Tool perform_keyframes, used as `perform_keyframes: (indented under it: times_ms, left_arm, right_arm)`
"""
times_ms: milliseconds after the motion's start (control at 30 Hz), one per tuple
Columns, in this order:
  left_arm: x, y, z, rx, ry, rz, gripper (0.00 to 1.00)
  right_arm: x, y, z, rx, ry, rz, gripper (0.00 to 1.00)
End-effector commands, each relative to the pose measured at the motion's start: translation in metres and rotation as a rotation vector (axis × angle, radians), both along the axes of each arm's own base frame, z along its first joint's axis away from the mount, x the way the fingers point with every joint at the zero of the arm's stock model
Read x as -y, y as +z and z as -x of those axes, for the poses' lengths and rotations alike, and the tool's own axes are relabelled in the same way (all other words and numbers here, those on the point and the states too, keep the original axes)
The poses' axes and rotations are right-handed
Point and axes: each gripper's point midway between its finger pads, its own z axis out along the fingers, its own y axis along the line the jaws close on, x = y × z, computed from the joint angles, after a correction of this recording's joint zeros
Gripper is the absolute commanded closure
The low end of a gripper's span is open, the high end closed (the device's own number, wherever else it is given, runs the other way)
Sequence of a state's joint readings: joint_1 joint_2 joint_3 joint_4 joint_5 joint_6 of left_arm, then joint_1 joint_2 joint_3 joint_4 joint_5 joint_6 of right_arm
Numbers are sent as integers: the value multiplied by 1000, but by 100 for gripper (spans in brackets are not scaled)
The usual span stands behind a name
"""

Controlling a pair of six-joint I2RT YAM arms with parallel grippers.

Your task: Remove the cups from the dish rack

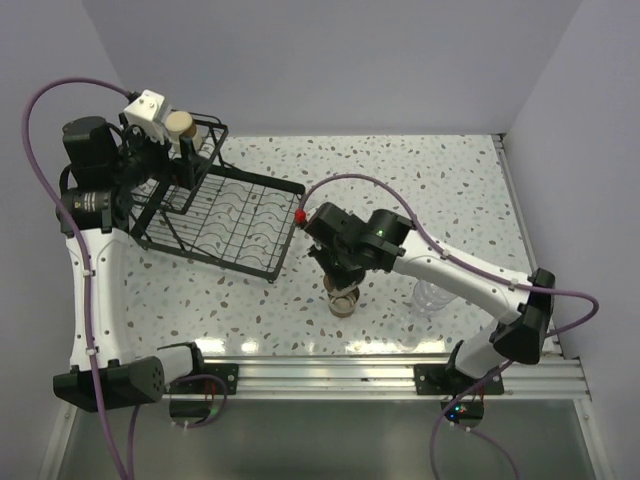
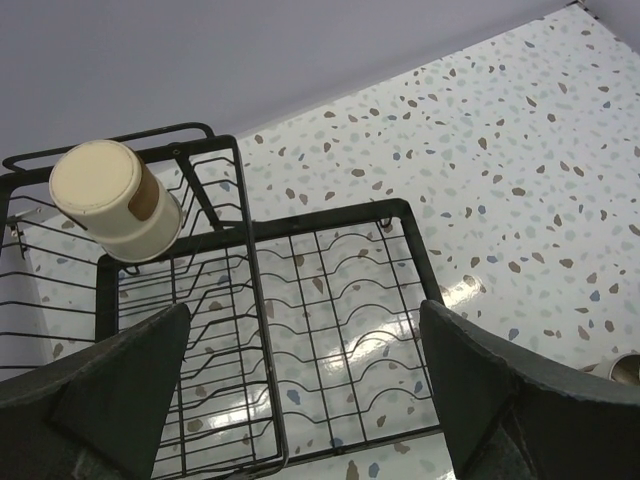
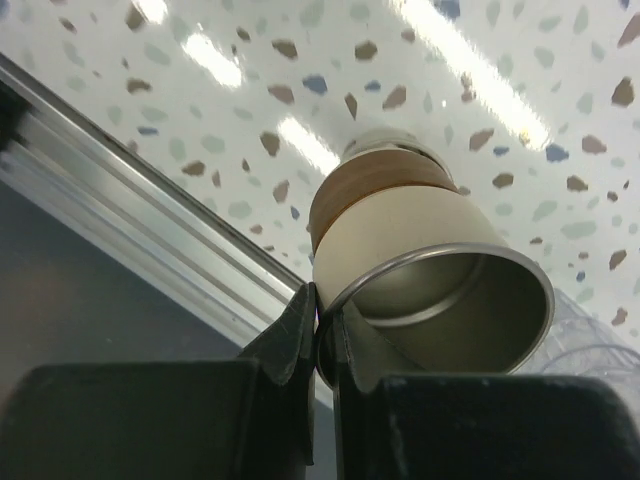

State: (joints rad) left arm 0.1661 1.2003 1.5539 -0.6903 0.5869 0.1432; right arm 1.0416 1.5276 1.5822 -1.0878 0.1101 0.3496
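Your right pincer clamps the rim of a cream cup, its base well above the table in front of the dish rack. Next comes the set-down; then you release and lift straight clear. Your left pincer hangs spread wide over the rack, facing a second cream cup in the raised tier. In view: two cream cups and one clear tumbler, which stands on the table.

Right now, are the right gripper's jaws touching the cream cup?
Touching. Right wrist view: jaws of the right gripper pinch the rim of the cream cup.
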Motion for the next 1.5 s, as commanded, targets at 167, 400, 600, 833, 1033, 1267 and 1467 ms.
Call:
perform_keyframes:
  times_ms: [167, 400, 600, 833, 1033, 1267, 1467]
  left_arm:
    - [-4, 7, 1, 26, 3, -46, 0]
    - [-6, 8, 0, 36, 7, -54, 0]
    - [-6, 5, -1, 31, 7, -56, 0]
    - [-7, 4, -3, 35, 12, -61, 0]
    - [-9, 3, -5, 33, 14, -69, 0]
    - [-35, 3, -32, 33, 122, -147, 0]
    - [-71, 3, -86, 20, 304, -323, 0]
  right_arm:
    - [19, -36, 19, -95, 56, 161, 100]
    - [8, -66, 16, -127, 93, 205, 100]
    - [9, -94, 16, -151, 99, 261, 100]
    - [10, -120, 20, -188, 93, 277, 100]
    - [6, -112, 22, -185, 106, 265, 87]
    - [-7, -66, 26, -155, 132, 160, 43]
    - [-15, -22, 25, -103, 141, 47, 2]
